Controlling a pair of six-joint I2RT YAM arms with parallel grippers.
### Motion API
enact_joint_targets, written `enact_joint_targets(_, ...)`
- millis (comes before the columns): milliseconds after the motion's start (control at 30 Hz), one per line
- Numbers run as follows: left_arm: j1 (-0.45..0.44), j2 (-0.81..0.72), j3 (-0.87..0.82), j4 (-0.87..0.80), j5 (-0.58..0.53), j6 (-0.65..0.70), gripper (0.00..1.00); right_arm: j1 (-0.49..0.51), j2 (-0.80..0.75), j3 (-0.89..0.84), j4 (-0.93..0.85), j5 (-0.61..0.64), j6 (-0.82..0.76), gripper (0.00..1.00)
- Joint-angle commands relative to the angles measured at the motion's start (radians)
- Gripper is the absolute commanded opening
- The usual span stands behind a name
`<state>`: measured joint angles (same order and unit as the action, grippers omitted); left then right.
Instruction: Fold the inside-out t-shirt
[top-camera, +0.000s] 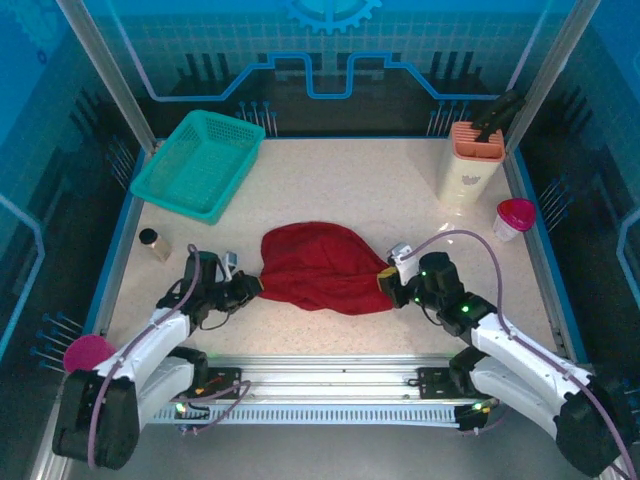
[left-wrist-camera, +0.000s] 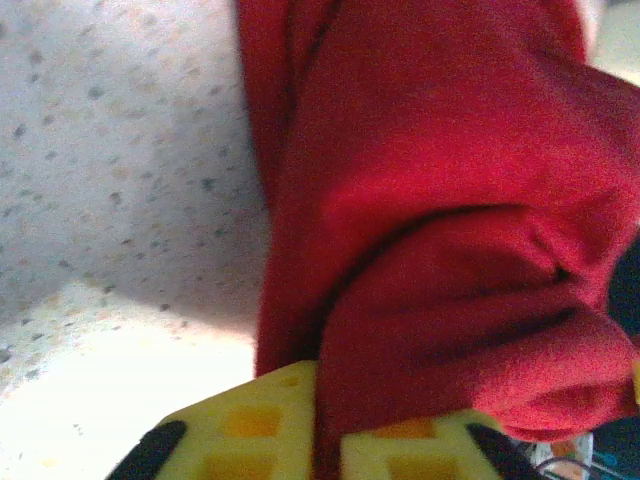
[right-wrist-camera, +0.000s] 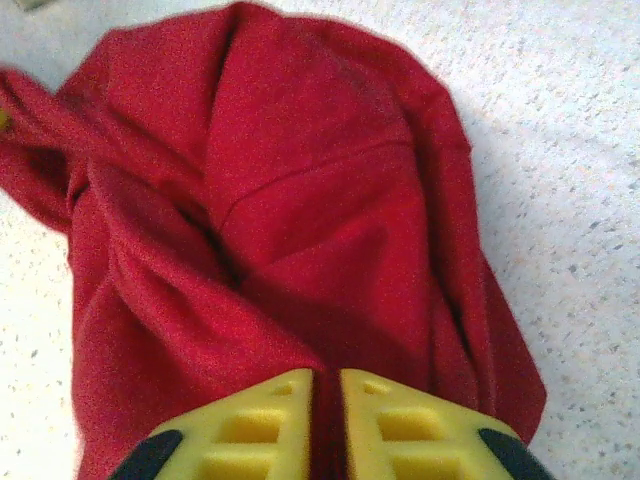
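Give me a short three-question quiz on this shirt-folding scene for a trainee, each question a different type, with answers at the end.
1. True or false: the t-shirt lies spread flat on the table.
2. Fill in: the teal basket stands at the table's far ____ corner.
3. Multiple choice: what are the left tool and the right tool shut on? A) the teal basket B) opposite ends of the t-shirt C) nothing

Key: 1 false, it is bunched up; 2 left; 3 B.
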<state>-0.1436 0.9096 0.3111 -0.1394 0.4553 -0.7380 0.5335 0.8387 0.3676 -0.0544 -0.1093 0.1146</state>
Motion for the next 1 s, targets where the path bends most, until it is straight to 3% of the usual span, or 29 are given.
enact_joint_targets(0, -0.031, -0.041, 0.088, -0.076, -0.018, 0.046, 0.33, 0.027, 0.027, 0.077, -0.075, -0.063, 0.048, 0.27)
enact_joint_targets(67, -0.090, -0.040, 0.149, -0.129, -0.051, 0.116, 0.43, 0.042, 0.039, 0.128, -0.122, -0.103, 0.032, 0.32)
enact_joint_targets(133, -0.208, -0.017, 0.236, -0.183, -0.140, 0.214, 0.52, 0.078, 0.073, 0.208, -0.189, -0.107, -0.017, 0.38)
enact_joint_targets(267, -0.392, 0.126, 0.392, -0.201, -0.274, 0.382, 0.60, 0.185, 0.215, 0.361, -0.303, 0.017, -0.189, 0.51)
enact_joint_targets(367, -0.399, 0.267, 0.449, -0.130, -0.299, 0.458, 0.61, 0.204, 0.331, 0.401, -0.258, -0.012, -0.281, 0.52)
enact_joint_targets(533, -0.420, 0.468, 0.585, -0.193, -0.359, 0.620, 0.61, 0.217, 0.499, 0.456, -0.239, -0.053, -0.325, 0.52)
enact_joint_targets(633, -0.447, 0.519, 0.618, -0.210, -0.370, 0.696, 0.61, 0.219, 0.570, 0.466, -0.254, -0.070, -0.272, 0.49)
enact_joint_targets(667, -0.451, 0.531, 0.620, -0.209, -0.371, 0.717, 0.60, 0.219, 0.587, 0.463, -0.250, -0.066, -0.250, 0.42)
enact_joint_targets(733, -0.452, 0.559, 0.615, -0.197, -0.380, 0.743, 0.53, 0.217, 0.592, 0.452, -0.235, -0.102, -0.243, 0.12)
enact_joint_targets(767, -0.452, 0.574, 0.617, -0.193, -0.383, 0.755, 0.40, 0.217, 0.573, 0.444, -0.218, -0.125, -0.251, 0.00)
enact_joint_targets(800, -0.447, 0.588, 0.632, -0.205, -0.376, 0.753, 0.20, 0.213, 0.545, 0.433, -0.191, -0.143, -0.269, 0.00)
enact_joint_targets(833, -0.426, 0.592, 0.657, -0.225, -0.316, 0.731, 0.06, 0.207, 0.510, 0.425, -0.169, -0.165, -0.293, 0.00)
enact_joint_targets(900, -0.302, 0.560, 0.705, -0.207, -0.063, 0.607, 0.00, 0.164, 0.415, 0.423, -0.124, -0.241, -0.345, 0.00)
enact_joint_targets(967, -0.188, 0.477, 0.702, -0.104, 0.090, 0.434, 0.00, 0.111, 0.321, 0.446, -0.099, -0.358, -0.423, 0.00)
